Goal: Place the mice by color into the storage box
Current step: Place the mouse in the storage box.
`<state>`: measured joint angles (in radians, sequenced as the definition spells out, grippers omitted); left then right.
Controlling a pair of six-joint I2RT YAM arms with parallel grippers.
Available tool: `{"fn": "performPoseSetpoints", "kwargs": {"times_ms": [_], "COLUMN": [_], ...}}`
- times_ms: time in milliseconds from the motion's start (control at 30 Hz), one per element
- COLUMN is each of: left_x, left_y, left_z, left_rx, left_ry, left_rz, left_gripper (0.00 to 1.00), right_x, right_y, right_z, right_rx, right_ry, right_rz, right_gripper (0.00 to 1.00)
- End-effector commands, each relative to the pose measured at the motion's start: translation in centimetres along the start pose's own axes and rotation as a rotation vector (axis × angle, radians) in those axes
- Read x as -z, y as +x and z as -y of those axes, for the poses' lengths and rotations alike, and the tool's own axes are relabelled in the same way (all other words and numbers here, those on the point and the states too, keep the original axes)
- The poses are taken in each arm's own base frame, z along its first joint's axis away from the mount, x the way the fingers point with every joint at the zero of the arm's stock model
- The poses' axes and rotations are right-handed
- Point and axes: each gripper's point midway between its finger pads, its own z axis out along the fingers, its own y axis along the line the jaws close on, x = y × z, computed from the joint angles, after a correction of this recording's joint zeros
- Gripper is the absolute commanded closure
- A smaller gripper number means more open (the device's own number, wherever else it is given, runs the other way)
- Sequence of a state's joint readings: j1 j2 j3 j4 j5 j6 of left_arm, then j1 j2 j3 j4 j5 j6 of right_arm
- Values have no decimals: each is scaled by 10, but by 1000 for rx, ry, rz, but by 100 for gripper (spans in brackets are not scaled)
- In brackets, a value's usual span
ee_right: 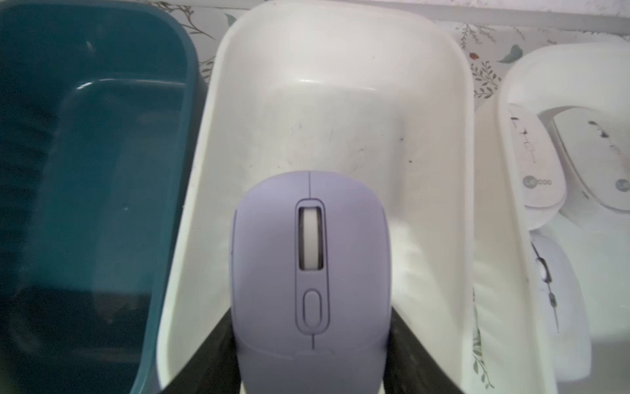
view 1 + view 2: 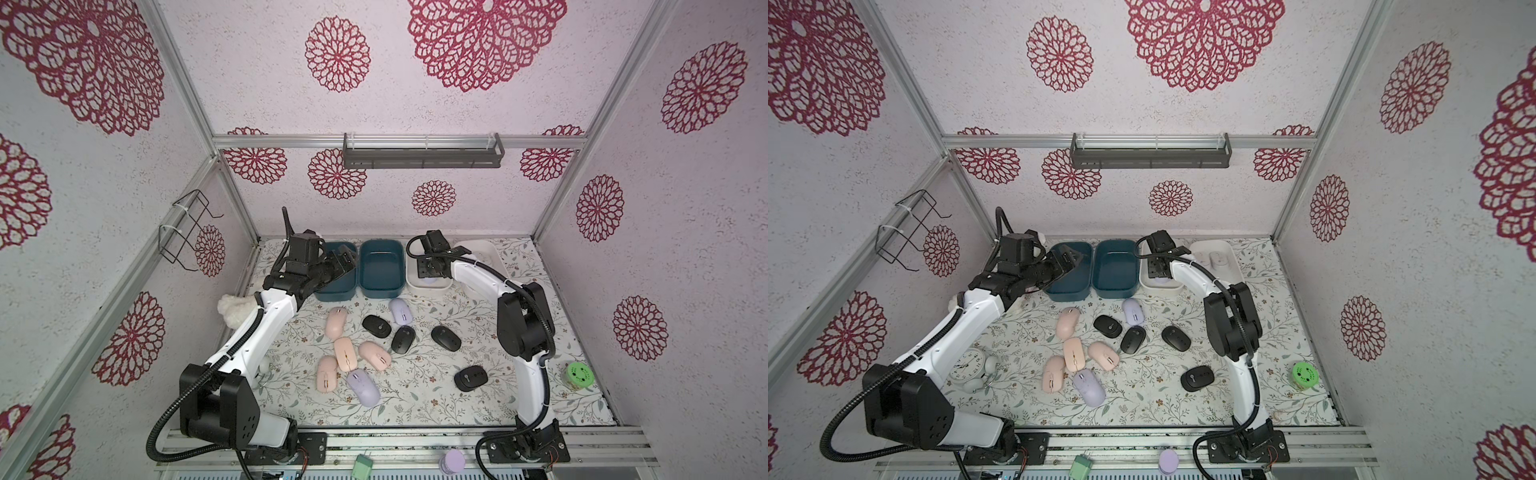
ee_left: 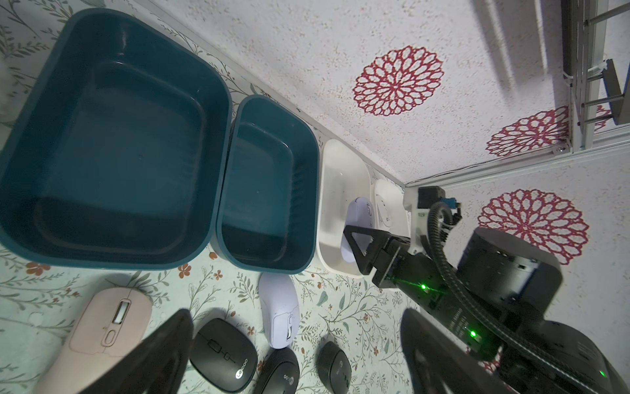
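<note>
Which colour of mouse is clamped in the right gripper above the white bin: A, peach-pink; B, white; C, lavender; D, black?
C: in the right wrist view the right gripper clamps a lavender mouse by its sides, above the white bin.

I get soft, even light in both top views, faint shadows, walls (image 2: 685, 249) bowing at the edges. In the right wrist view the lavender mouse (image 1: 272, 273) looks soft, the white bin (image 1: 341, 102) washed out.
</note>
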<state>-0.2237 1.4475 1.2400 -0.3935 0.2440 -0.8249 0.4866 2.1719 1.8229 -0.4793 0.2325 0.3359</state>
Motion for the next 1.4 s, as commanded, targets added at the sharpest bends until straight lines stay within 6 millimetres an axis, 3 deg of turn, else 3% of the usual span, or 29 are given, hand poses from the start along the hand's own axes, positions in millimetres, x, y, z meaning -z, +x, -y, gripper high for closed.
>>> {"fn": "performPoseSetpoints", "kwargs": {"times_ms": [0, 333, 633, 900, 1000, 1100, 1367], "left_x": [3, -8, -15, -22, -24, -25, -23], "left_y": [-7, -3, -2, 3, 4, 5, 4], "left_z": [10, -2, -8, -11, -11, -10, -8], "left_rx": [10, 12, 16, 26, 31, 31, 33], "left_ry": [43, 6, -6, -7, -7, -2, 9], "left_rz": [18, -1, -16, -40, -49, -53, -53], "left_gripper": [3, 3, 3, 3, 3, 3, 3], "right_x": [-1, -65, -93, -112, -110, -100, -41], "right_y": [-35, -43, -53, -44, -48, -57, -99], "right_z": [6, -1, -9, -11, -10, -13, -15], "right_rx": [-86, -95, -113, -135, -148, -152, -139], "right_ry": [4, 1, 1, -39, -50, -73, -110], "right_rz": [108, 100, 103, 74, 80, 94, 181], "right_gripper": [52, 51, 49, 43, 35, 34, 29]}}
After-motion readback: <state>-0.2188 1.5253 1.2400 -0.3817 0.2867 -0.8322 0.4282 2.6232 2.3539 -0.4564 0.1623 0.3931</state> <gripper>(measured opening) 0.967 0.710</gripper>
